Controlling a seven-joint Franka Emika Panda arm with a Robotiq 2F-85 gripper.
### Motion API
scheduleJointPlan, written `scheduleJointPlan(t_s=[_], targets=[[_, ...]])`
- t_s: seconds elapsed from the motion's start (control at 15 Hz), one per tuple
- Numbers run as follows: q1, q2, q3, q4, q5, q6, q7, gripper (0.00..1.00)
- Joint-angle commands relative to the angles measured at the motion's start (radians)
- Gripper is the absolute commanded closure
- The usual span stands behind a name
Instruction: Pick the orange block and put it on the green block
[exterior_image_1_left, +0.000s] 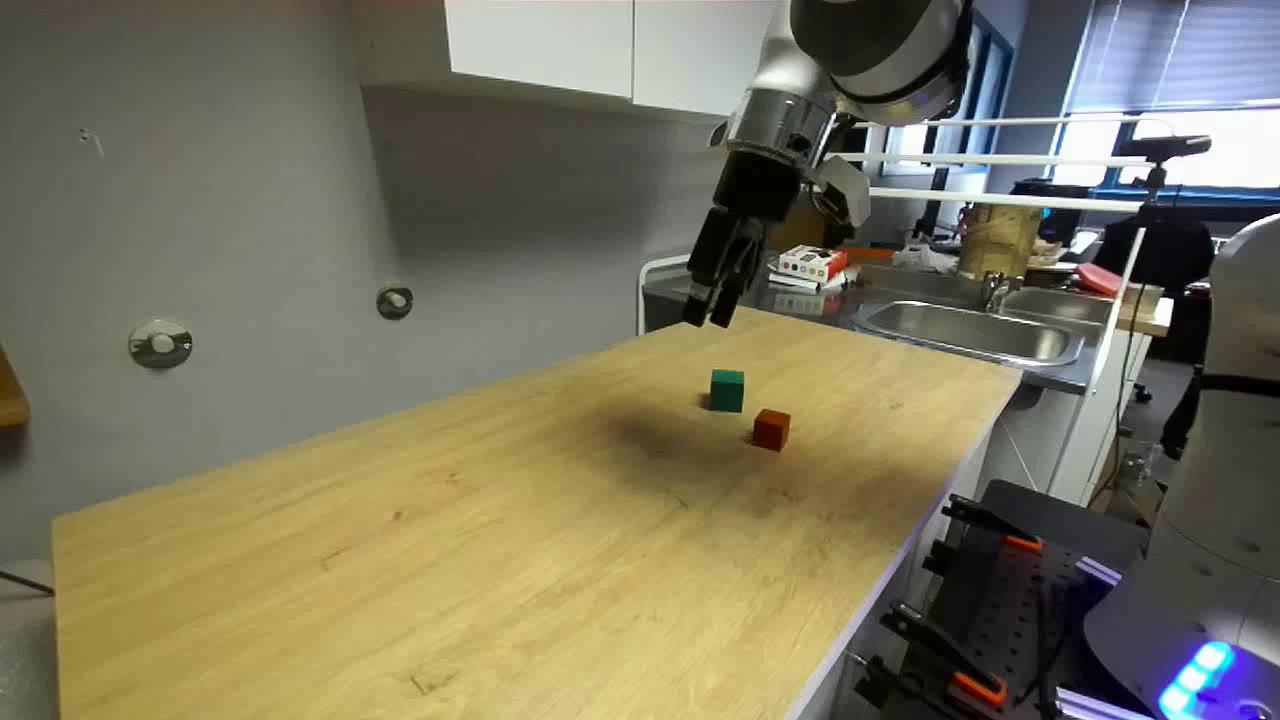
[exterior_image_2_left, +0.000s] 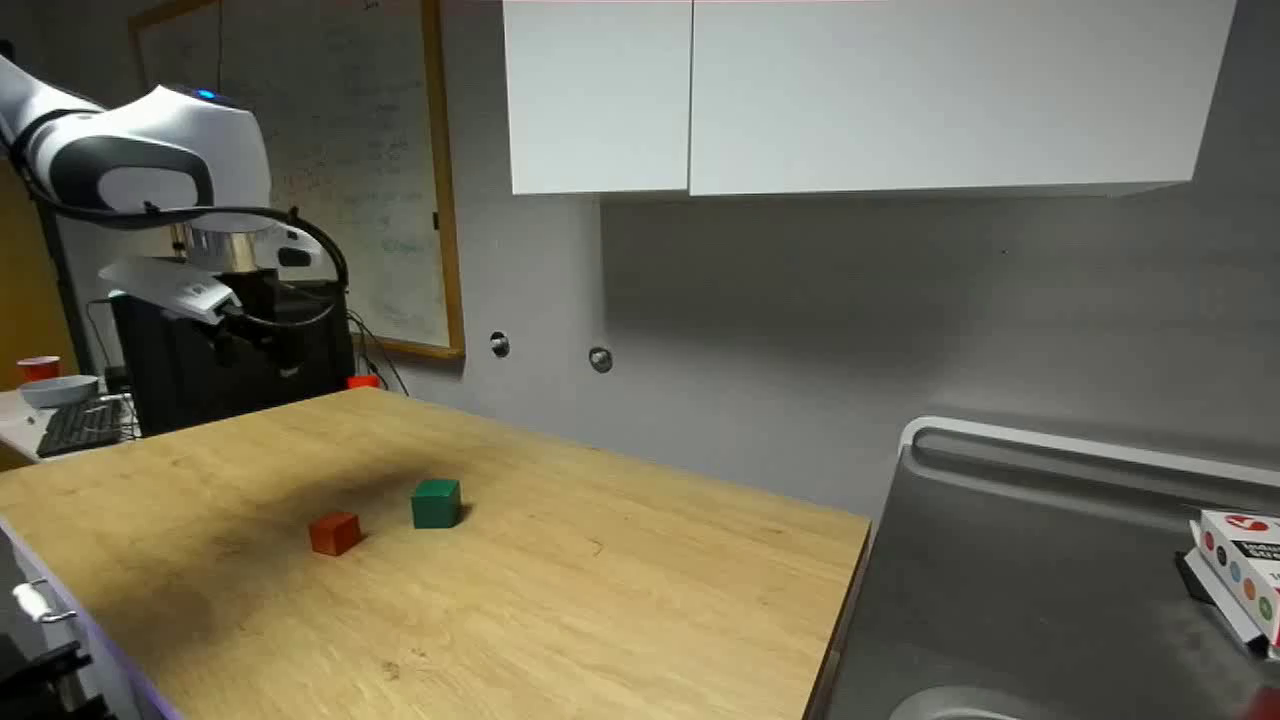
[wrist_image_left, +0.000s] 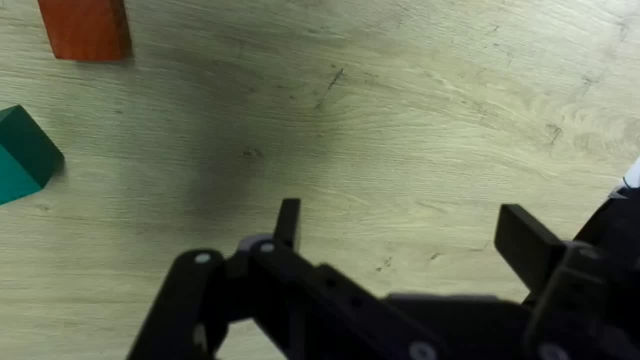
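Observation:
The orange block (exterior_image_1_left: 771, 430), a small red-orange cube, sits on the wooden table (exterior_image_1_left: 480, 560). The green block (exterior_image_1_left: 727, 391), a small dark green cube, sits close beside it with a gap between them. Both also show in an exterior view, the orange block (exterior_image_2_left: 335, 533) and the green block (exterior_image_2_left: 436, 503). In the wrist view the orange block (wrist_image_left: 90, 30) is cut off at the top left and the green block (wrist_image_left: 25, 155) at the left edge. My gripper (wrist_image_left: 400, 222) is open and empty, held above the table and away from both blocks; it also shows in an exterior view (exterior_image_1_left: 708, 312).
A grey wall (exterior_image_1_left: 250, 250) runs along the table's back edge, with white cabinets (exterior_image_2_left: 870, 95) above. A metal sink (exterior_image_1_left: 970, 330) and a small box (exterior_image_1_left: 812, 262) are past the table's end. Black clamps (exterior_image_1_left: 950, 650) stand near the robot base.

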Motion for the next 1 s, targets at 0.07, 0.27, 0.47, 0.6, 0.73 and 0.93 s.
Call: scheduleJointPlan(t_s=[0.07,0.27,0.47,0.6,0.73,0.93], targets=[[-0.019,0.0,0.019,0.002,0.009,-0.004,-0.006,0.0],[-0.019,0.0,0.019,0.002,0.009,-0.004,-0.006,0.0],[-0.019,0.0,0.019,0.002,0.009,-0.004,-0.006,0.0],[-0.027,0.006,0.02,0.001,0.003,0.009,0.002,0.0],[-0.045,0.019,0.015,0.001,0.005,0.019,0.012,0.0],[-0.08,0.039,0.002,-0.004,0.009,0.03,0.024,0.0]])
